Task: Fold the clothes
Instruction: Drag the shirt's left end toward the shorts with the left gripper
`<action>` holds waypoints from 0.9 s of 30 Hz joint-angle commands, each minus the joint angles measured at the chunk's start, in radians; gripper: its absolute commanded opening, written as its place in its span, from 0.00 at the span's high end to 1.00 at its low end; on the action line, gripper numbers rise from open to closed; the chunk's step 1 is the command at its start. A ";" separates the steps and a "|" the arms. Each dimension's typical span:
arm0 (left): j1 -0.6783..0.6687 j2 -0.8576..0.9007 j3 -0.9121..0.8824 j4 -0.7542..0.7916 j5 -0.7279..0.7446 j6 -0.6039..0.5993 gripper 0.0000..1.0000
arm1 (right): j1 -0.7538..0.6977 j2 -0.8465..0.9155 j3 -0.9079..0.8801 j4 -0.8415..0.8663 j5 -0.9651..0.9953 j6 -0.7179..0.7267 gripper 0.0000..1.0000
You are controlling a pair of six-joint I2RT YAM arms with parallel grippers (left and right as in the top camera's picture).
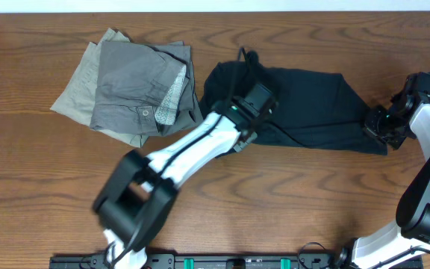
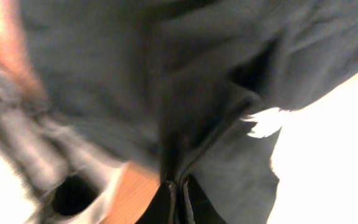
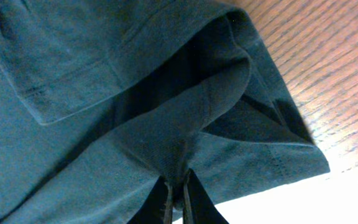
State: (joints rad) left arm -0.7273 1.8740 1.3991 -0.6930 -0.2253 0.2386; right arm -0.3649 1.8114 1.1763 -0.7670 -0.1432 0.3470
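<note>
The clothes in hand are a long black trouser-like piece (image 1: 312,104) lying across the middle right of the table. My left gripper (image 1: 257,106) is at its left part, shut on a raised fold of the black fabric (image 2: 185,124); the left wrist view is blurred, with a small white logo (image 2: 263,121) to the right of the jaws (image 2: 177,202). At the garment's right end my right gripper (image 1: 377,124) is shut on a pinched ridge of the dark cloth (image 3: 166,137), its fingertips (image 3: 177,199) pressed together with fabric between them.
A folded grey piece with a buttoned waistband (image 1: 136,86) rests on a khaki piece (image 1: 73,101) at the back left, close to the black garment's left edge. Bare wooden table (image 1: 51,172) lies in front of them. The arm bases stand along the front edge.
</note>
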 commanded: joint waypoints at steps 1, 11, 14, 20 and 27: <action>0.059 -0.131 0.026 -0.045 -0.090 -0.016 0.94 | -0.042 0.006 0.011 -0.008 -0.009 -0.030 0.96; 0.158 -0.191 0.026 -0.077 -0.012 -0.016 0.94 | -0.123 0.006 0.010 -0.026 -0.093 -0.034 0.86; 0.161 -0.191 0.026 -0.077 -0.023 -0.016 0.94 | -0.130 0.006 0.010 -0.013 -0.093 -0.034 0.85; 0.161 -0.191 0.026 -0.081 -0.034 -0.016 0.94 | -0.132 0.006 0.008 -0.012 -0.093 -0.034 0.68; 0.161 -0.191 0.026 -0.086 -0.034 -0.016 0.94 | -0.131 0.007 -0.011 -0.067 -0.093 -0.034 0.63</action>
State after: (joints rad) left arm -0.5709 1.6802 1.4139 -0.7753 -0.2432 0.2348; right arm -0.4889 1.8114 1.1759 -0.8364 -0.2321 0.3187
